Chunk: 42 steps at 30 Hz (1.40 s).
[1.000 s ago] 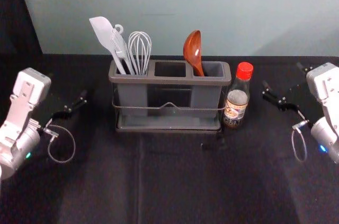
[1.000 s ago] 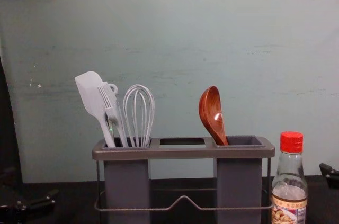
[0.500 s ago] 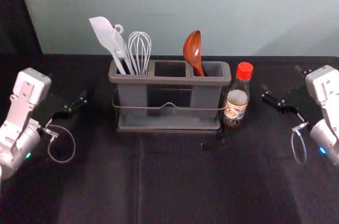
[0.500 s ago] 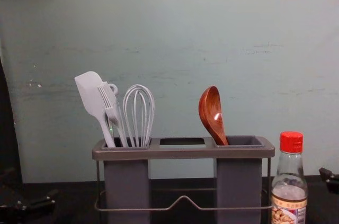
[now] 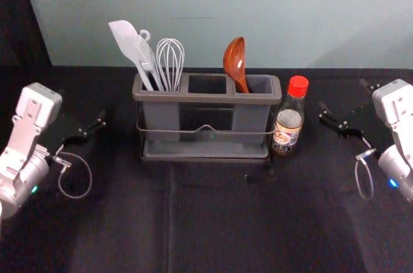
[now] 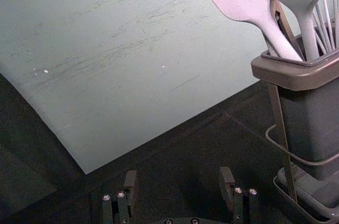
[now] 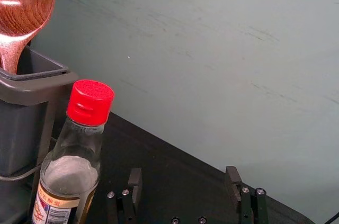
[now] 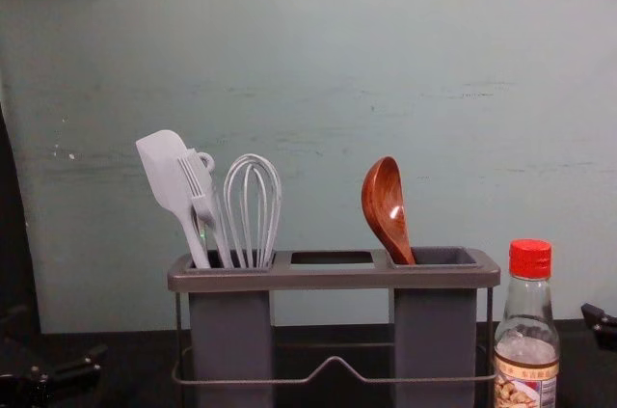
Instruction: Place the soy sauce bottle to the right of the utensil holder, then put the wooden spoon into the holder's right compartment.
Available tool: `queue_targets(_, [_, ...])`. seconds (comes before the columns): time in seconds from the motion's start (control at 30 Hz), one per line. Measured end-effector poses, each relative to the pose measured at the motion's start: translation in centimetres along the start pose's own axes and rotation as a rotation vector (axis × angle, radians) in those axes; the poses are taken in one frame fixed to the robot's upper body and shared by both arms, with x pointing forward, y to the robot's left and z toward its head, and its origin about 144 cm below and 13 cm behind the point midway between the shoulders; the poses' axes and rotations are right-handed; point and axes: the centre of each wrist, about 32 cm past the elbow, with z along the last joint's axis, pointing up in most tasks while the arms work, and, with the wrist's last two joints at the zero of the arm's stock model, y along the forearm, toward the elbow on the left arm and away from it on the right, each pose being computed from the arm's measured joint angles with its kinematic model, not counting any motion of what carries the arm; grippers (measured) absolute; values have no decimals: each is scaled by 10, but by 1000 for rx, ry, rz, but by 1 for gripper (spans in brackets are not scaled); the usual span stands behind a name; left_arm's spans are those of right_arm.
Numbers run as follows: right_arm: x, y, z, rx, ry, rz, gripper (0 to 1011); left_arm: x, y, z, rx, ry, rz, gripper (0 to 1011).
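Soy sauce bottle is standing upright just beside the utensil holder, at its three o'clock. At nine o'clock, the left gripper is hovering wide and empty; spatula, brush and whisk are resting in the left compartment; the wooden spoon is leaning toward eleven o'clock in the right one; past the bottle, the right gripper is hovering, also wide and empty.
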Motion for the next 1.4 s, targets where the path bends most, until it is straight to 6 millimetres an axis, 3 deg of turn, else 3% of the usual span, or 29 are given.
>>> queue_targets(1.4, [0, 0, 0, 1, 0, 0, 1003, 0, 0, 0, 0, 0, 0, 1000])
